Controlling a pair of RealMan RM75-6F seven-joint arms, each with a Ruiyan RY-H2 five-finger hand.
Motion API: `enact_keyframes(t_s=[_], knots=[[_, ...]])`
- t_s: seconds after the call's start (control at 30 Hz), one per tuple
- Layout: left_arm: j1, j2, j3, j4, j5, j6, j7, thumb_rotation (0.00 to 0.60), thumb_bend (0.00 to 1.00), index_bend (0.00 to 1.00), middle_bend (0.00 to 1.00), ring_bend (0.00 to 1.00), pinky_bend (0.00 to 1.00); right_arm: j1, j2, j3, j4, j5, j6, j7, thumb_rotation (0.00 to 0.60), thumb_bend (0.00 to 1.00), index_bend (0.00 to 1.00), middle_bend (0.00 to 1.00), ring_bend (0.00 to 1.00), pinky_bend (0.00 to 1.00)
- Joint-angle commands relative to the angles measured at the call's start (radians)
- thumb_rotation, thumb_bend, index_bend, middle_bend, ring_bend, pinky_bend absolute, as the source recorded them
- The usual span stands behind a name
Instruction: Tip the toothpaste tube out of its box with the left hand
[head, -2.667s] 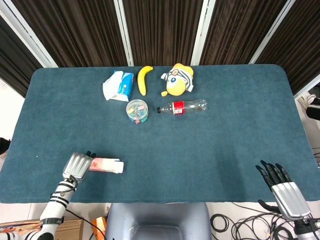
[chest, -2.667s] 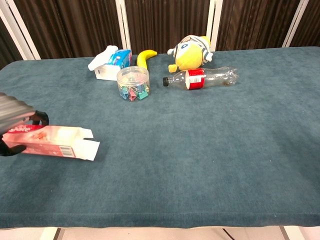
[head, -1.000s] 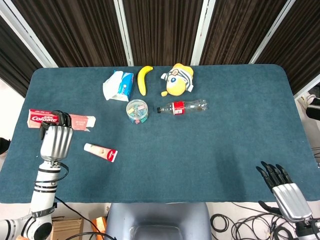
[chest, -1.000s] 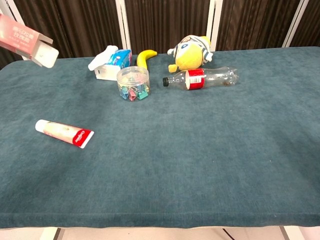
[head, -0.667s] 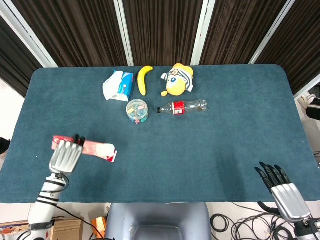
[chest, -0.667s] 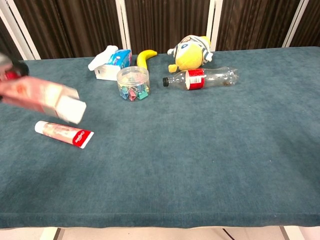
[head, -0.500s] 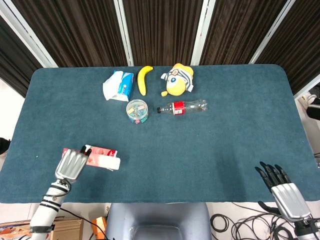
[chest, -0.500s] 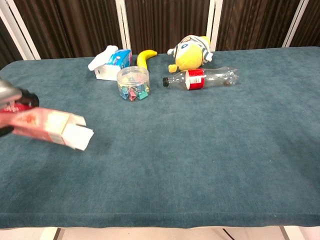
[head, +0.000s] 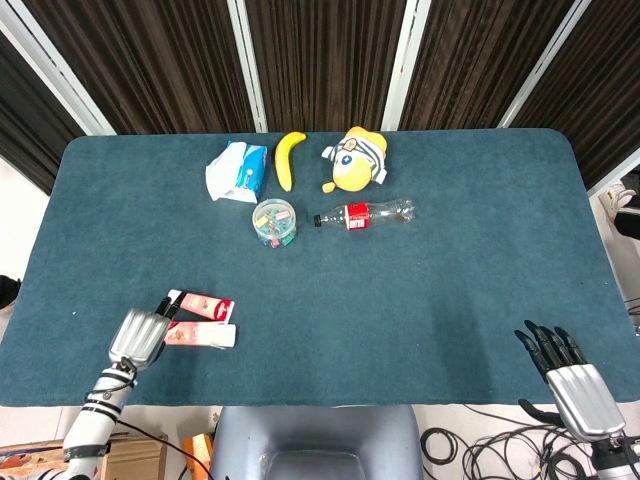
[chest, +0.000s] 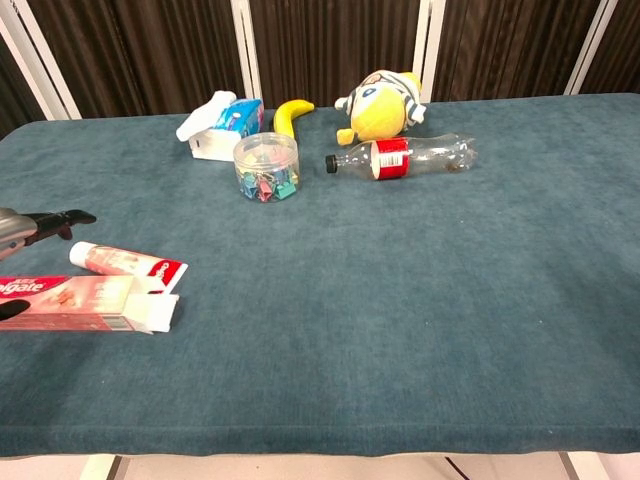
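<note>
In the lower left of the head view, the left hand (head: 138, 337) sits over one end of the toothpaste box (head: 200, 337), which lies flat on the table (head: 420, 290); whether its fingers grip the box I cannot tell. The toothpaste tube (head: 201, 305) lies out on the cloth just beside the box. The right hand (head: 568, 375), lower right, holds nothing, fingers apart.

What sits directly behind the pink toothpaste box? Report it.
Behind the pink toothpaste box lies the white-and-red toothpaste tube, flat on the blue cloth table, parallel and close. The left hand covers the box's left end in the head view.
</note>
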Motion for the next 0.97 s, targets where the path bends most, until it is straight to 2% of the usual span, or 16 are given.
enact_keyframes(t_s=[0.03,0.1,0.17,0.27,0.33,0.37,0.47,0.6,0.8,0.97], knots=[[0.014,0.037,0.007,-0.033,-0.004,-0.014,-0.021,0.600,0.29,0.00,0.11,0.63,0.83,0.000,0.000,-0.001,-0.001,0.000,-0.001,0.000,0.600,0.09,0.02,0.00,0.05,0.07],[0.027,0.056,0.016,-0.045,0.021,-0.001,-0.037,0.600,0.29,0.00,0.07,0.54,0.75,0.000,0.000,0.000,-0.001,0.001,-0.002,-0.002,0.600,0.10,0.02,0.00,0.05,0.07],[0.053,0.082,0.026,-0.068,0.079,0.039,-0.080,0.600,0.29,0.00,0.03,0.40,0.64,0.001,0.000,0.001,-0.002,0.003,-0.003,-0.003,0.600,0.10,0.02,0.00,0.05,0.07],[0.109,0.120,0.063,-0.069,0.264,0.131,-0.229,0.600,0.29,0.00,0.00,0.21,0.47,-0.001,0.000,0.004,-0.003,0.004,0.002,0.000,0.600,0.10,0.02,0.00,0.05,0.07],[0.137,0.139,0.088,-0.049,0.354,0.174,-0.318,0.600,0.29,0.00,0.00,0.13,0.38,-0.003,-0.001,0.006,-0.002,0.004,0.010,0.003,0.600,0.10,0.02,0.00,0.05,0.07],[0.175,0.155,0.110,-0.039,0.410,0.228,-0.397,0.600,0.29,0.00,0.00,0.09,0.35,-0.006,-0.002,0.008,-0.001,0.003,0.018,0.006,0.600,0.09,0.02,0.00,0.05,0.07],[0.254,0.163,0.139,0.014,0.474,0.325,-0.493,0.600,0.29,0.00,0.00,0.04,0.31,-0.011,-0.007,0.014,0.006,-0.002,0.041,0.016,0.600,0.10,0.00,0.00,0.05,0.07],[0.315,0.127,0.134,0.128,0.514,0.391,-0.578,0.600,0.30,0.00,0.00,0.03,0.29,-0.022,-0.017,0.024,0.016,-0.003,0.074,0.031,0.600,0.09,0.00,0.00,0.05,0.07],[0.322,0.130,0.127,0.162,0.534,0.374,-0.620,0.600,0.31,0.00,0.00,0.01,0.28,-0.026,-0.029,0.034,0.024,0.005,0.088,0.029,0.600,0.10,0.00,0.00,0.05,0.07],[0.336,0.135,0.124,0.154,0.552,0.352,-0.605,0.600,0.31,0.00,0.00,0.00,0.28,-0.022,-0.037,0.030,0.024,0.009,0.064,-0.002,0.600,0.09,0.00,0.00,0.05,0.07]])
